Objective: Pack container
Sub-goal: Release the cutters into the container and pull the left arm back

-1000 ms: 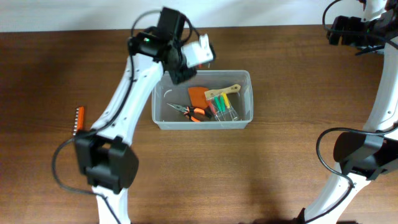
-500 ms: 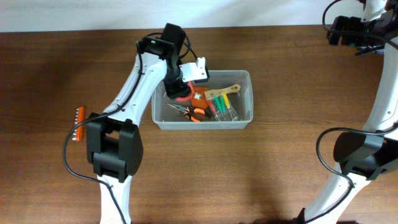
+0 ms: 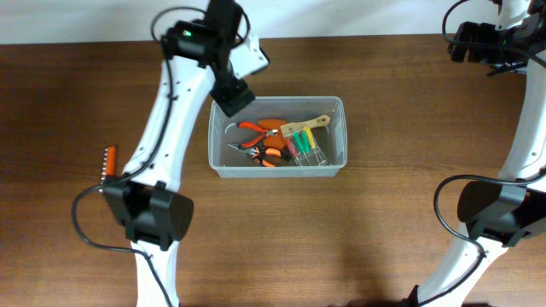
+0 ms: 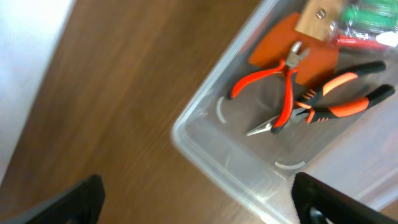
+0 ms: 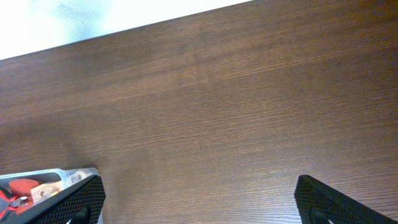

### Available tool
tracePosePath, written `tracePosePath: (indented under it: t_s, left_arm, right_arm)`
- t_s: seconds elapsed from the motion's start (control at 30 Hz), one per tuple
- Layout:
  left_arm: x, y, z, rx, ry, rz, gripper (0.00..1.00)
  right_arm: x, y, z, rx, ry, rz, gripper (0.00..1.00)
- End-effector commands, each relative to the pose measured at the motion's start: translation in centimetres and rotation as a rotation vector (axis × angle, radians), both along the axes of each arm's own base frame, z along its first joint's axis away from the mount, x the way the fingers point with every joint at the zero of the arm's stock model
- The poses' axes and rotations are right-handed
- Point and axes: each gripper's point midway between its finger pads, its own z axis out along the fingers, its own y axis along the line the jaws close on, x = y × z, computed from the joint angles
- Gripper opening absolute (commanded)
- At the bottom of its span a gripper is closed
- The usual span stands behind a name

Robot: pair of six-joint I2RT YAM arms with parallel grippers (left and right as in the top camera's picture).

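**Desk:** What is the left end effector (image 4: 196, 190) doing?

**Me:** I've got its jaws spread wide, and they carry nothing. Half a second ago I had it low inside the container (image 3: 277, 171) with something orange at its tips. It has since lifted and now sits over the back-left corner.

**Desk:** And what it let go?

**Me:** The orange-handled pliers (image 4: 273, 78) lie in the left half of the container, their head resting on the flat orange sheet (image 4: 317, 53). They weren't lying there a second ago. Just beside them, the black-and-orange long-nose pliers (image 4: 339, 106) haven't moved. The clear case of coloured bits (image 3: 307, 147) stays on the right.

**Desk:** The container itself?

**Me:** Same place, in the middle of the counter (image 3: 384, 239), between the arms.

**Desk:** Right side?

**Me:** The right end effector (image 5: 199, 193) hangs spread and empty over the far right corner, as before. The orange strip (image 3: 107, 164) lies well left of the container.
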Motion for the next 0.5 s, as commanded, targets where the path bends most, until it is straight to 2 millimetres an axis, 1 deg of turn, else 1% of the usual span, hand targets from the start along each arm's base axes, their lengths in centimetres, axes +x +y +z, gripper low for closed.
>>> tracePosePath:
  t_s: [0.0,0.1,0.13,0.2,0.33,0.47]
  left_arm:
    - [-0.8,3.8,2.3,0.005,-0.013,0.146,0.99]
    - [-2.8,7.9,0.3,-0.005,0.140,0.249,0.99]
    - [-3.2,9.1,-0.3,-0.021,0.177,0.296,0.99]
    - [-3.4,12.0,-1.7,-0.062,0.225,0.441,0.99]
    - [-3.0,18.1,-4.6,-0.179,0.267,0.739,0.99]
    - [-3.8,22.8,-7.4,-0.222,0.298,0.869,0.98]
  right_arm:
    - [0.0,-0.1,-0.5,0.010,0.011,-0.008,0.98]
    - [0.0,-0.1,-0.5,0.010,0.011,-0.008,0.98]
    - [0.0,-0.1,-0.5,0.010,0.011,-0.009,0.98]
    - [0.0,-0.1,-0.5,0.010,0.011,-0.009,0.98]
    - [0.0,-0.1,-0.5,0.010,0.011,-0.009,0.98]
    - [0.0,-0.1,-0.5,0.010,0.011,-0.009,0.98]
